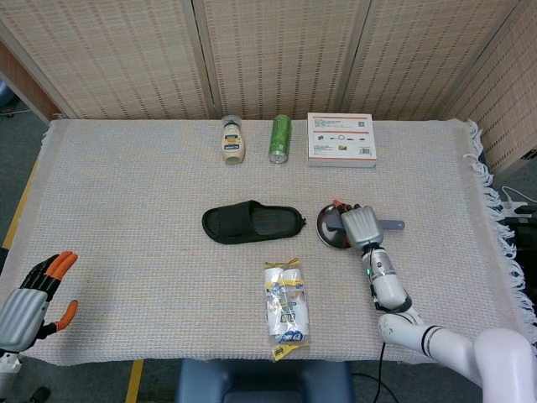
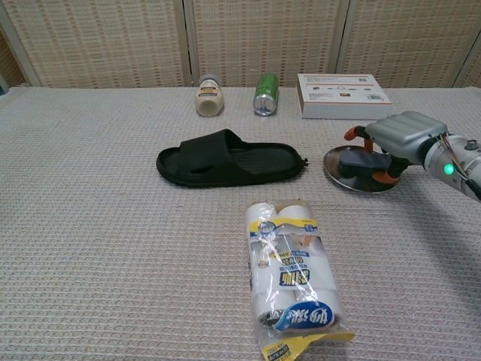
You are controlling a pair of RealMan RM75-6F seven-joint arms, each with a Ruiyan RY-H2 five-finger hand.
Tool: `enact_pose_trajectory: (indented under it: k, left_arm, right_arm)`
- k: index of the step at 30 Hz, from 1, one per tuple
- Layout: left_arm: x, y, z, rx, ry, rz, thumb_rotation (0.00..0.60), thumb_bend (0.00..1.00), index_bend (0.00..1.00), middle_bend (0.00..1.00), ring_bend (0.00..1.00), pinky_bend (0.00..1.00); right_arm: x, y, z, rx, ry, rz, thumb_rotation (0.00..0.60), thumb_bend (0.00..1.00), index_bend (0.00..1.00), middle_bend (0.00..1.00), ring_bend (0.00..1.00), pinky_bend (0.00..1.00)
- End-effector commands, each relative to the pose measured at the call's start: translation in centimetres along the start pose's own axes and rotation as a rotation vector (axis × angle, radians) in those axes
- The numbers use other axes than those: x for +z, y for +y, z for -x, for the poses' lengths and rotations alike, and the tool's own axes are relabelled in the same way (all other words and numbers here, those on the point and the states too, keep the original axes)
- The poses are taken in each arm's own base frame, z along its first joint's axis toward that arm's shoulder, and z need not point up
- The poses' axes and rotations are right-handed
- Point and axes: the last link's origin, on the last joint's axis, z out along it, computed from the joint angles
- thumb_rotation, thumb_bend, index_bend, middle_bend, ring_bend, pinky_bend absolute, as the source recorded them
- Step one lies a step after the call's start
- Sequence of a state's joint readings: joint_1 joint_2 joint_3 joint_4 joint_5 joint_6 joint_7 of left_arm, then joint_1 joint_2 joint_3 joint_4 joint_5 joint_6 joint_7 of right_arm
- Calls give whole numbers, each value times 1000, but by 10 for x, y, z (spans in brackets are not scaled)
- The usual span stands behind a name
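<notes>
Toward the table's right side, the right hand [image 2: 402, 139] is hovering over the steel dish [image 2: 340, 169], fingers spread above the brush [image 2: 359, 160]; grasp not yet made; left hand [image 1: 33, 295] idling open at the near-left corner.

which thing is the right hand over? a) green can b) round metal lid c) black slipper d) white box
b, the right hand hangs over the round metal lid with its fingers spread around the dark brush, well clear of the black slipper.

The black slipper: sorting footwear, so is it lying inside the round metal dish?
No, the black slipper lies on the woven cloth, apart from the round metal dish.
</notes>
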State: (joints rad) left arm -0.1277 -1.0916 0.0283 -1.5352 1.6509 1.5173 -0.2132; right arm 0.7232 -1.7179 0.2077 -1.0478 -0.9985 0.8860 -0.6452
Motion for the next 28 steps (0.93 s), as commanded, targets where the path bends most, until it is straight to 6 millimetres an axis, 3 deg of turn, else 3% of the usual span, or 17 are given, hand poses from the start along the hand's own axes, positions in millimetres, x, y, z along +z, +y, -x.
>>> enact_pose_trajectory:
  k: [1,5,8,11,14,15,18,21,23,28]
  left_arm:
    - [0,0,0,0,0,-2,600,480,0,0,0,103]
    - [0,-2,0,-2,-4,-10,600,478,0,0,0,106]
    - [0,-2,-1,0,1,-8,600,479,0,0,0,106]
    - [0,-3,-2,5,12,-14,600,480,0,0,0,106]
    - [1,-7,-3,12,18,-35,600,479,0,0,0,106]
    - [1,-9,-3,15,19,-45,600,479,0,0,0,107]
    - [3,-12,-2,30,24,-61,600,479,0,0,0,106]
    - [6,-12,1,46,15,-65,600,481,0,0,0,108]
    - [8,-10,1,56,18,-67,600,482,0,0,0,114]
    - [8,-1,2,102,60,-45,600,481,0,0,0,107]
  right_arm:
    - [-4,4,0,3,-7,-3,600,277,21,242,298,506]
    - [-12,13,-4,28,17,-3,600,277,3,189,283,489]
    - [-27,22,-12,128,60,-4,600,270,0,124,181,393]
    - [-68,35,-17,237,167,-12,600,246,0,64,59,205]
    - [-130,52,-10,292,278,-17,600,233,0,16,1,54]
    - [-156,60,-4,287,320,-13,600,227,0,6,0,21]
    - [-202,81,14,244,387,53,600,204,0,0,0,0]
    - [-213,106,28,208,365,169,600,173,0,0,0,0]
    - [-213,111,31,240,344,177,600,161,0,0,0,0]
    - [-226,119,15,282,380,160,600,152,0,0,0,0]
